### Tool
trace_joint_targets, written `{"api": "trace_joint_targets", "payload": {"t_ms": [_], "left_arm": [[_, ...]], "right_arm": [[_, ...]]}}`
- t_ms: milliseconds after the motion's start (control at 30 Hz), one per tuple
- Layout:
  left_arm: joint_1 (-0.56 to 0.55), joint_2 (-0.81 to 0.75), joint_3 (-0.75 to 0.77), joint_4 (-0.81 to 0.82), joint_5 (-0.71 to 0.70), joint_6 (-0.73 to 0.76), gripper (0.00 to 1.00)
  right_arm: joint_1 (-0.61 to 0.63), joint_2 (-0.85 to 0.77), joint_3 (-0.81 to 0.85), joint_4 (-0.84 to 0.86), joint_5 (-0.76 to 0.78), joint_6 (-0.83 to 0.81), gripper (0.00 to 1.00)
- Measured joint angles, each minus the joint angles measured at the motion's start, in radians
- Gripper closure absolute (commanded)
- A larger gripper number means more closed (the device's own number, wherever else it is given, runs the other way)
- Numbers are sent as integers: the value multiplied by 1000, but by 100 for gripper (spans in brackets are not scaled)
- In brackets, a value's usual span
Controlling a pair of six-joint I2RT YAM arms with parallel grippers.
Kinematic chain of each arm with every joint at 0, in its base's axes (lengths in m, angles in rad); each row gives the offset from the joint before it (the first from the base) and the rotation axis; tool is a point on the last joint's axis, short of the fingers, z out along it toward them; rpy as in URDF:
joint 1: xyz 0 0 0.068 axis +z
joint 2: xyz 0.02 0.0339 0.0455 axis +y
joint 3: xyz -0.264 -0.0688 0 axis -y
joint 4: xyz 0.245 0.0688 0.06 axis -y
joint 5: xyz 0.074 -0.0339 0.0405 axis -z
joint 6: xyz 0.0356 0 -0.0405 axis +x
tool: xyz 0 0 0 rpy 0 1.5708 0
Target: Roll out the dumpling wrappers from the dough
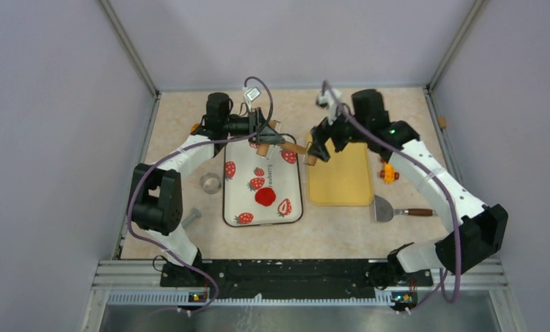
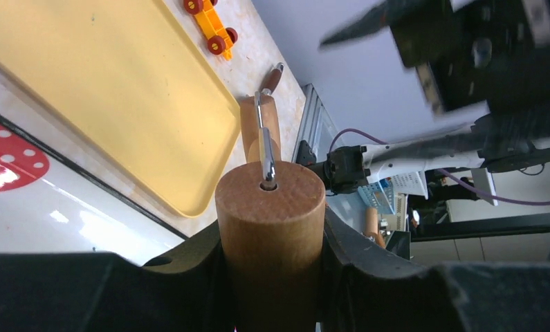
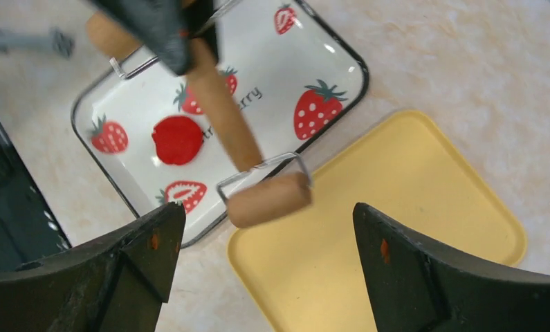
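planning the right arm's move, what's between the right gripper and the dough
The rolling pin hangs between the open right gripper and the dough, seen in the right wrist view.

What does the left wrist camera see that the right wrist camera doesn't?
Only the left wrist view shows the orange toy car and the spatula handle. Only the right wrist view shows the dough, lying on the strawberry tray. Both show the yellow tray, the strawberry tray and the rolling pin.
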State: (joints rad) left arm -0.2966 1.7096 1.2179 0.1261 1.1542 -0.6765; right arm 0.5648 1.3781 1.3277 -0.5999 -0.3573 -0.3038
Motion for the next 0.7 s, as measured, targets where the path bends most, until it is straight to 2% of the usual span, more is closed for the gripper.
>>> {"api": "trace_joint_targets", "payload": {"t_ms": [100, 167, 300, 533, 633, 700], "left_arm": [[31, -18, -51, 94, 26, -60, 100], [34, -31, -72, 156, 45, -113, 100], [27, -52, -77, 284, 92, -204, 100], [25, -55, -70, 369, 124, -293, 100], [25, -40, -52, 405, 120, -328, 100], [25, -21, -36, 425, 112, -349, 100]], "right_arm": [[-178, -7, 36, 21, -143, 205, 12], [-241, -7, 26, 42, -227, 301, 16], [-264, -7, -70, 120, -417, 436, 16], [-267, 33, -196, 299, -598, 669, 22], [-267, 57, -196, 376, -647, 740, 28], [-267, 67, -196, 418, -671, 779, 35]]}}
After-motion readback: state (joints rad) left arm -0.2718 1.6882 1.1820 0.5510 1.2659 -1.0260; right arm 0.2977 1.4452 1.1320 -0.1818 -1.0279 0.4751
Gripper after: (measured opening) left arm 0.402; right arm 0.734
